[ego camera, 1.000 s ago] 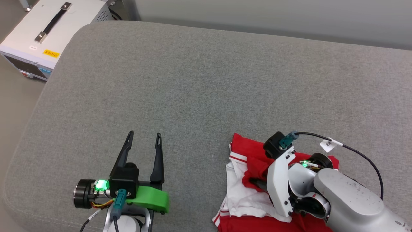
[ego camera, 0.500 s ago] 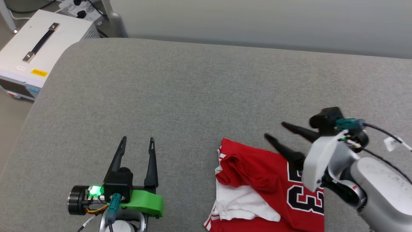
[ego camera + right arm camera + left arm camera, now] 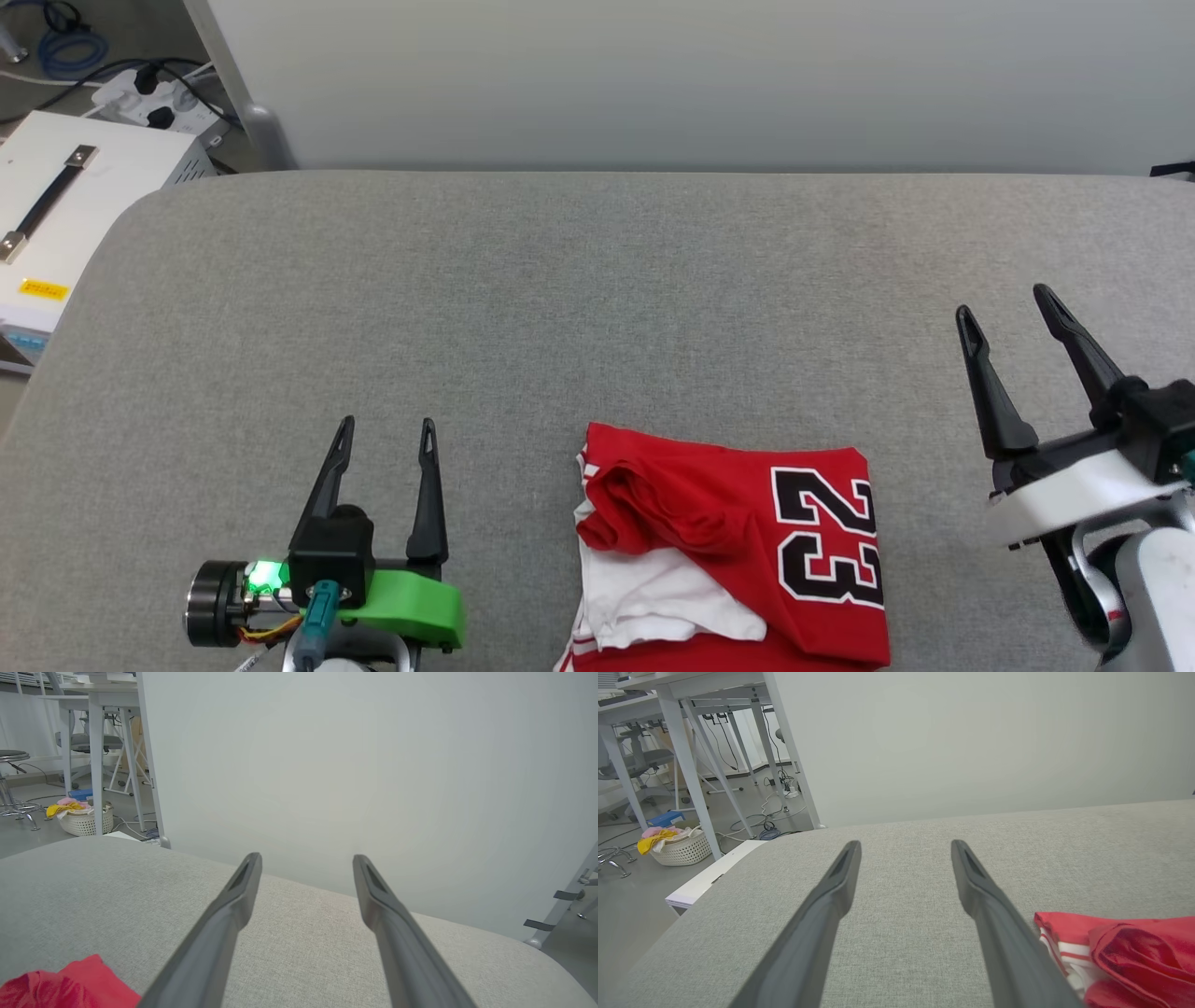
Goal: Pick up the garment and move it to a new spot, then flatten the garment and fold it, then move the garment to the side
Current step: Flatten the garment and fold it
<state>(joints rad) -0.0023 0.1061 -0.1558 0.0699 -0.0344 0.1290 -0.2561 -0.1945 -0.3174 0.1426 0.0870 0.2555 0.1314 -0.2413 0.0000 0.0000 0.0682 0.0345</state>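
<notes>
1. Garment (image 3: 728, 546): red, folded to a rough rectangle with "23" uppermost. Flat on the grey cushion (image 3: 560, 299) at its near edge, between the two grippers and touching neither. Bunched red roll and loose white sleeve along the left side. Fold judged loose rather than crisp.
2. Left gripper (image 3: 387, 424): jaws spread wide, nothing between them. Well above bare cushion, well to the garment's left. Judged idle and kept out of the way.
3. Right gripper (image 3: 1002, 302): jaws likewise wide apart and empty. Raised, well clear on the garment's right. Judged to be standing off so as to leave the cloth undisturbed.
4. Stage: folding apparently done. Shift to the side judged either complete or the one step left; cannot tell which from the cloth's position.
5. Surroundings: pale wall (image 3: 653, 84) behind the cushion. White box with black handle (image 3: 56, 215) off its left corner. Power strip (image 3: 149, 93) and cables on the floor beyond. Basket of cloths (image 3: 682, 847) beneath tables.
6. Obstructions: nothing on the cushion near the garment. Loose roll judged liable to unfurl if dragged by one edge.
</notes>
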